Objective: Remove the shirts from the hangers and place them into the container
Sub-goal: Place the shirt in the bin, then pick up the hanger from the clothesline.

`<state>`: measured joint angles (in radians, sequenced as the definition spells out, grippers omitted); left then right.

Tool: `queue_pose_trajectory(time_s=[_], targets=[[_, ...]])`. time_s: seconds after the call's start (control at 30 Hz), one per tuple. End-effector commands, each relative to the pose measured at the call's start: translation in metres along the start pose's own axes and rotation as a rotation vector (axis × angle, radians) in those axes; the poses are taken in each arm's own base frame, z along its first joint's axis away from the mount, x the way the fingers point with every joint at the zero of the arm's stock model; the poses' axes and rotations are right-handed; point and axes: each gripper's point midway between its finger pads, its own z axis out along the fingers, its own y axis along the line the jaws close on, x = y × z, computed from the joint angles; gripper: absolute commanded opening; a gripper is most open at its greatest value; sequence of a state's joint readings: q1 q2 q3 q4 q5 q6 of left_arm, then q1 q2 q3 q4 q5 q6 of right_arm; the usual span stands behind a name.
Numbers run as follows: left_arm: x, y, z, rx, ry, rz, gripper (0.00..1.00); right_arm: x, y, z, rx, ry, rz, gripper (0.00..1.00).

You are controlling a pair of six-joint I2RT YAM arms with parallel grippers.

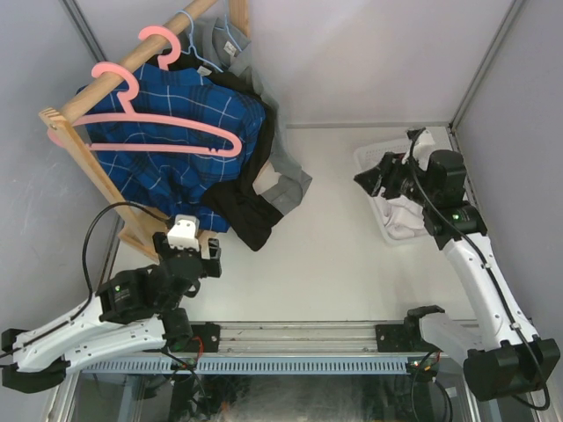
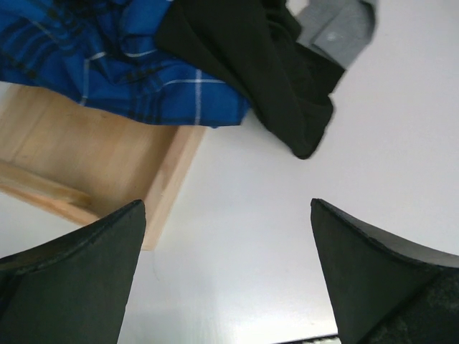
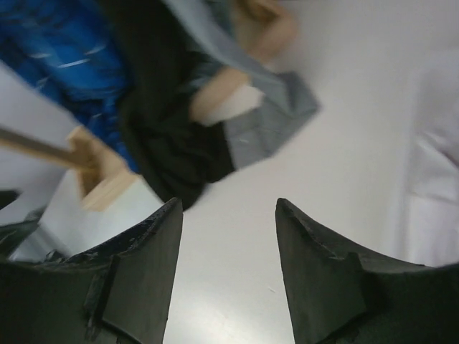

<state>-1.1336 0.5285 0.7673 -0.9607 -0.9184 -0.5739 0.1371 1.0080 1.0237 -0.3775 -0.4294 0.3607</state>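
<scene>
The blue plaid shirt (image 1: pixel 176 149) hangs on the wooden rack under a pink hanger (image 1: pixel 167 123). The black shirt (image 1: pixel 242 207) and the grey shirt (image 1: pixel 288 180) droop beside it. A second pink hanger (image 1: pixel 158 37) and a light-blue wire hanger (image 1: pixel 207 48) sit higher on the bar. The white shirt (image 1: pixel 403 220) lies in the white container (image 1: pixel 365 156) at the right. My right gripper (image 1: pixel 376 174) hovers over the container's left end, open and empty (image 3: pixel 228 208). My left gripper (image 1: pixel 187 248) is well above the table near the rack's foot, open wide with nothing in it (image 2: pixel 226 215).
The wooden rack (image 1: pixel 88 158) leans across the left side, and its base (image 2: pixel 93 165) lies just ahead of my left fingers. Grey walls close in the back and both sides. Bare white table (image 1: pixel 334 264) spreads between the rack and the container.
</scene>
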Motion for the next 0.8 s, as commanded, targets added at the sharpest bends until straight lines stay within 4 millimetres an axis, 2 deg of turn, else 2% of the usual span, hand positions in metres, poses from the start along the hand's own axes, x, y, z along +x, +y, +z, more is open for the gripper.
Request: queue_pose_trajectory(time_s=[0.0, 0.07, 0.17, 0.27, 0.4, 0.5, 0.57, 0.7, 0.77], targets=[[-0.017, -0.024, -0.009, 0.171, -0.039, -0.099, 1.00, -0.023, 0.080, 0.000, -0.339, -0.086, -0.124, 0.55], [-0.020, -0.018, -0.011, 0.169, -0.048, -0.126, 1.00, -0.021, 0.102, 0.008, -0.382, -0.107, -0.158, 0.56], [-0.020, -0.011, -0.006, 0.146, -0.031, -0.150, 1.00, -0.020, 0.123, 0.021, -0.400, -0.134, -0.171, 0.57], [-0.012, -0.022, 0.010, 0.164, 0.052, -0.163, 1.00, -0.014, 0.132, 0.030, -0.362, -0.118, -0.151, 0.57], [-0.010, -0.003, 0.019, 0.042, 0.083, -0.137, 1.00, -0.002, 0.128, 0.038, -0.261, -0.101, -0.127, 0.57], [-0.016, 0.001, 0.017, 0.038, 0.041, -0.153, 1.00, 0.007, 0.136, 0.041, -0.287, -0.071, -0.115, 0.57], [-0.019, 0.003, 0.014, 0.045, 0.005, -0.186, 1.00, 0.002, 0.141, 0.043, -0.310, -0.089, -0.105, 0.57], [-0.022, 0.000, 0.015, 0.070, -0.036, -0.204, 1.00, -0.023, 0.153, 0.051, -0.342, -0.183, -0.072, 0.57], [-0.020, 0.000, 0.018, 0.062, -0.025, -0.193, 1.00, -0.033, 0.160, 0.063, -0.363, -0.200, -0.055, 0.57]])
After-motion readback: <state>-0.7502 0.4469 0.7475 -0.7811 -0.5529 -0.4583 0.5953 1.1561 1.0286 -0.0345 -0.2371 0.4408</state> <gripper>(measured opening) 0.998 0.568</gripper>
